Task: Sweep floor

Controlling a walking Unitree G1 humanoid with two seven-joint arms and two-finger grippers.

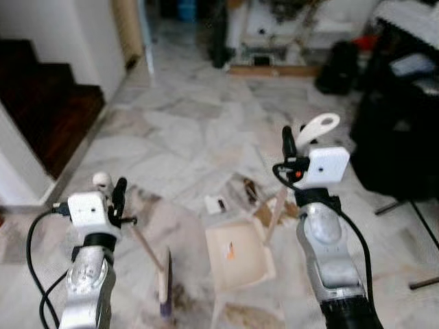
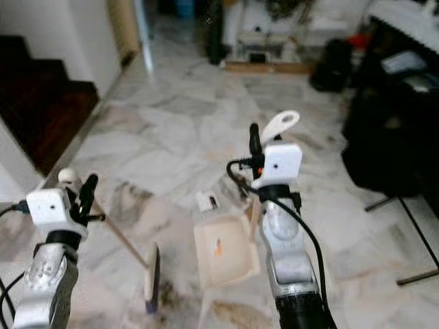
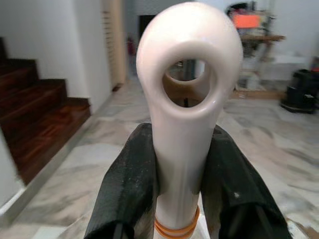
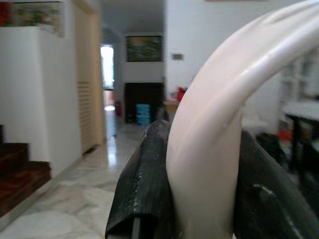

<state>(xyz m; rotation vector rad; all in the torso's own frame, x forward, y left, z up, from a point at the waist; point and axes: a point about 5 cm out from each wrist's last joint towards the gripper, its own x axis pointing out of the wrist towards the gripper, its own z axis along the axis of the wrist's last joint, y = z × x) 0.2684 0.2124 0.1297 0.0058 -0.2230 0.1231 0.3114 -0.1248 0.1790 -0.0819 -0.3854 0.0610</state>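
Left arm: the silver forearm rises from the bottom edge of the head views, a black cable looping beside it.
Left gripper point(image 1: 118, 195): clenched on the top of the broom handle point(image 3: 184, 124); in the left wrist view both black fingers point(image 3: 130, 189) press against the cream shaft just under its ringed end, above an orange band.
Broom point(image 1: 147, 250): its thin stick slants down and to the right from the left gripper to the brush head point(image 1: 164, 281), which stands on the marble floor point(image 1: 178, 130), just left of the dustpan and apart from it.
Dustpan point(image 1: 239, 255): a cream tray resting on the floor between the two arms, its open mouth toward the broom; a small orange scrap point(image 1: 230, 252) lies inside it.
Debris point(image 1: 236, 195): paper bits and brown scraps lie on the floor just beyond the dustpan's far side.
Dustpan handle point(image 1: 319, 129): a long cream stem rising from the tray, ending in a flat loop above the right wrist camera.
Right gripper point(image 1: 289, 145): grasping the dustpan handle near its top; in the right wrist view the curved cream handle sits tight between the two black fingers point(image 4: 144, 184).
Surroundings: dark wooden stairs point(image 1: 48, 110) at the far left, dark furniture point(image 1: 398, 137) at the right, a hallway beyond.
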